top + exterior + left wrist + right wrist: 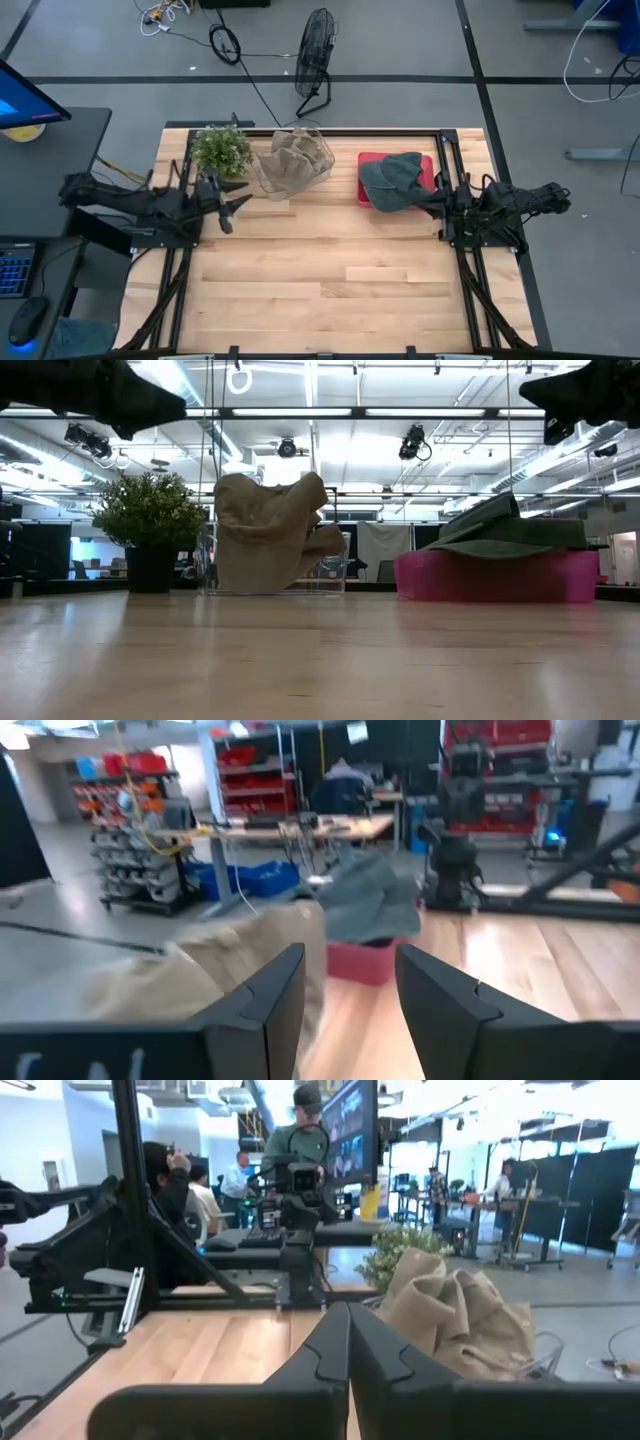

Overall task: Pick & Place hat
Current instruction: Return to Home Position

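A grey-green hat [392,180] [505,525] lies on a shallow red tray [366,160] [490,582] at the table's far right. A tan hat [298,155] [268,535] sits crumpled in a clear container [268,182], partly sticking out above its rim. My right gripper [428,196] [350,1345] is shut on nothing and hovers high beside the grey hat's right edge. My left gripper [238,205] [350,985] is open and raised at the table's left, pointing toward the tan hat [230,970] and the grey hat [365,905].
A potted plant [220,150] [150,520] stands at the far left, next to the clear container. Bare wooden tabletop [330,270] fills the middle and near side. A floor fan [315,50] stands beyond the far edge. People [190,1190] show in the room behind.
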`<state>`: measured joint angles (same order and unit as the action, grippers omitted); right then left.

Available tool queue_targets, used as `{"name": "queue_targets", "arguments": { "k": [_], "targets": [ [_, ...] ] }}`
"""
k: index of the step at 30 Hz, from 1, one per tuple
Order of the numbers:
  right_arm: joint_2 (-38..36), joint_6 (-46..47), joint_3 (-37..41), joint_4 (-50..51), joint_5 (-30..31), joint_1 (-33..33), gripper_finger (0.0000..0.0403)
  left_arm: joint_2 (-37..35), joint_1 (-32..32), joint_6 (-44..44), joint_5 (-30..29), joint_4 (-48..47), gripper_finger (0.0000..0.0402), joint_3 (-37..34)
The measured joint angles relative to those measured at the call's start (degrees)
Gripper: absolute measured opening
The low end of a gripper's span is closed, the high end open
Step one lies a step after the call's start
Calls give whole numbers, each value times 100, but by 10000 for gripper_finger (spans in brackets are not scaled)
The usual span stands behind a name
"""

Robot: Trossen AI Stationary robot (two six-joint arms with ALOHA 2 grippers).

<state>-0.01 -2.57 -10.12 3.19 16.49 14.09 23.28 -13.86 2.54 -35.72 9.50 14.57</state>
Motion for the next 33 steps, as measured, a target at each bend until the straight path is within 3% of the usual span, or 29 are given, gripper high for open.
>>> {"name": "queue_targets", "arguments": {
  "k": [10, 16, 21, 29, 33],
  "targets": [
    [0, 184, 310, -187, -5, 0, 4, -726, 32, -173, 111, -819, 160, -2],
    [0, 123, 896, -961, -6, -1, 4, -720, 32, -246, 155, -811, 160, -4],
    [0, 164, 928, -911, -5, 0, 4, -720, 30, -338, 490, -794, 160, -4],
    [0, 147, 926, -839, -5, 0, 4, -720, 1, -357, 513, -806, 160, -22],
    [0, 116, 924, -914, -7, -1, 4, -723, -56, -489, 521, -122, 160, -622]
  ]
}}
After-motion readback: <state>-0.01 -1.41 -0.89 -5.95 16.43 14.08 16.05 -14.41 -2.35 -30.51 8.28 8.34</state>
